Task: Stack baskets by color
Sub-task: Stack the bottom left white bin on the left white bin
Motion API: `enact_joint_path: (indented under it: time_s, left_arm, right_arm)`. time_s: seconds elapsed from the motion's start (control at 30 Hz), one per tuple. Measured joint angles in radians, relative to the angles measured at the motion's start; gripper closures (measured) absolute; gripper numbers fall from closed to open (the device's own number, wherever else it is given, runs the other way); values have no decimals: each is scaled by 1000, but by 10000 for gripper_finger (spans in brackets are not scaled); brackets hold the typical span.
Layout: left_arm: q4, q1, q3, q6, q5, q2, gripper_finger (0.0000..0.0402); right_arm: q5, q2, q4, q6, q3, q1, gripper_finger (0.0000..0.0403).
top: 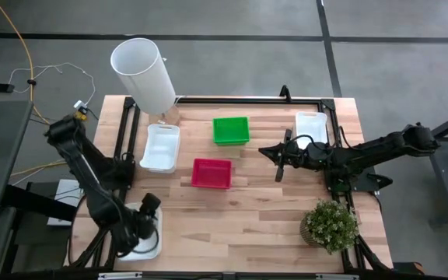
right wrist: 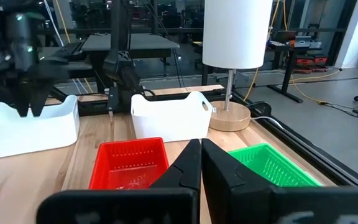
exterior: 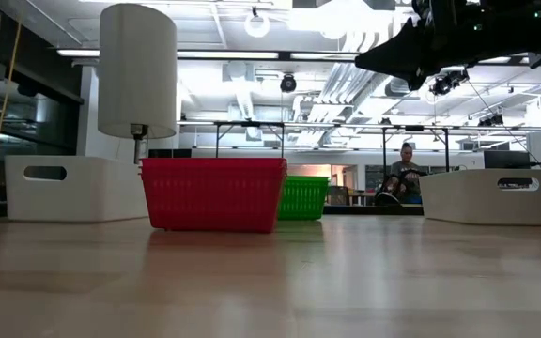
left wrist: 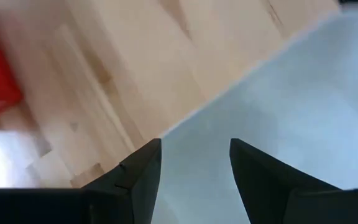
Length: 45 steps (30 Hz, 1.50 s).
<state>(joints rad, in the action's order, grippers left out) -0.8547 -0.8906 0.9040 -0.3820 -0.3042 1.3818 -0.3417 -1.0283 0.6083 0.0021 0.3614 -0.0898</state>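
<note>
While the right gripper (top: 280, 159) hangs pinched closed above mid-table, the left gripper (top: 148, 214) hovers with parted fingers over a white basket (top: 145, 243) at the near left corner. A second white basket (top: 160, 147) sits far left, a third (top: 311, 126) far right; the red basket (top: 211, 173) and green basket (top: 231, 130) lie between. To grip well, the left fingers should straddle one wall, then close squarely before lifting.
</note>
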Motion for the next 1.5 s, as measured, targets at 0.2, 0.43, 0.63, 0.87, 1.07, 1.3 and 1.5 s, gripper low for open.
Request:
enact_joint_path:
  time_s: [0.2,0.43,0.63,0.87,1.07,1.3,1.5]
  left_arm:
    - [-25,21,61,146,8,121,225]
    - [-91,35,145,250,-79,140,225]
    - [-108,45,158,409,-81,145,225]
    - [-101,109,156,590,-28,184,225]
    - [-61,149,157,670,-17,181,225]
    - [-46,182,157,708,59,226,225]
    - [-45,178,156,707,91,315,232]
  right_arm:
    - [0,0,-5,-1,0,0,403]
    - [-4,0,-7,-1,0,0,403]
    - [-29,0,-7,0,0,0,403]
    - [-30,0,-6,-2,0,0,403]
    - [-30,0,-12,-2,0,0,403]
    - [-30,0,-22,-2,0,0,403]
    - [-30,0,-25,-2,0,0,403]
